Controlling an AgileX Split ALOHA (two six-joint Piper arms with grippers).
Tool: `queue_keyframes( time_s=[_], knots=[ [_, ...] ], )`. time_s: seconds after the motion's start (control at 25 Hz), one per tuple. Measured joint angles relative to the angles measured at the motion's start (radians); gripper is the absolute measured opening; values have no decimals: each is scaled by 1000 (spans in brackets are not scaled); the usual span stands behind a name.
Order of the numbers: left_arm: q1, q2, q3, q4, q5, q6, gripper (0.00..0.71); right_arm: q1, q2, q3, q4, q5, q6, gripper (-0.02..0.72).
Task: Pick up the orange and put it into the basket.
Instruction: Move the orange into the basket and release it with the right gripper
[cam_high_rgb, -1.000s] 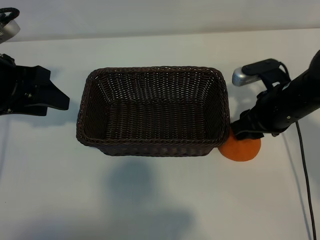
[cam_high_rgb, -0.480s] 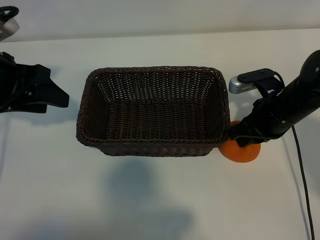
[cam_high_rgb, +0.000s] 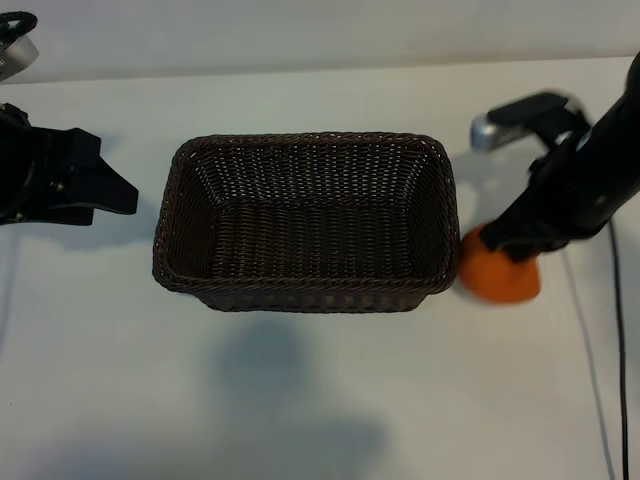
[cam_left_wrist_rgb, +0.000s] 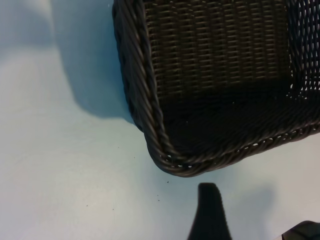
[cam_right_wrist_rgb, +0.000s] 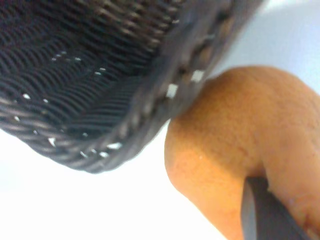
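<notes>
The orange (cam_high_rgb: 500, 280) lies just off the right end of the dark woven basket (cam_high_rgb: 305, 297), close to its wall. My right gripper (cam_high_rgb: 508, 246) comes down on the orange from above and is shut on it. In the right wrist view one dark finger (cam_right_wrist_rgb: 260, 210) presses into the orange (cam_right_wrist_rgb: 235, 145) beside the basket's corner (cam_right_wrist_rgb: 125, 125); the other finger is hidden. My left gripper (cam_high_rgb: 118, 197) rests at the table's left, open and holding nothing, with one finger (cam_left_wrist_rgb: 207, 210) showing in front of the basket's rim (cam_left_wrist_rgb: 150, 100).
The white table (cam_high_rgb: 320, 400) spreads out in front of the basket. A thin black cable (cam_high_rgb: 612, 340) hangs from the right arm along the right edge. The basket holds nothing inside.
My right gripper has closed onto the orange. Orange and gripper have shifted a little to the right and away from the basket's front corner. The left arm stayed still.
</notes>
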Motion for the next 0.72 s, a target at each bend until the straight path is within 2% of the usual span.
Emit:
queue_keyframes(
  time_s=[0.08,0.24,0.48,0.72],
  knots=[
    [0,0,0,0,1,0,560,0,-34,-49,-73,50,59,98],
    [0,0,0,0,6,0,560,0,-99,-165,-142,164,98,97],
    [0,0,0,0,14,1,560,0,-143,-339,-144,288,119,97],
    [0,0,0,0,14,1,560,0,-143,-359,-145,314,128,97]
  ],
)
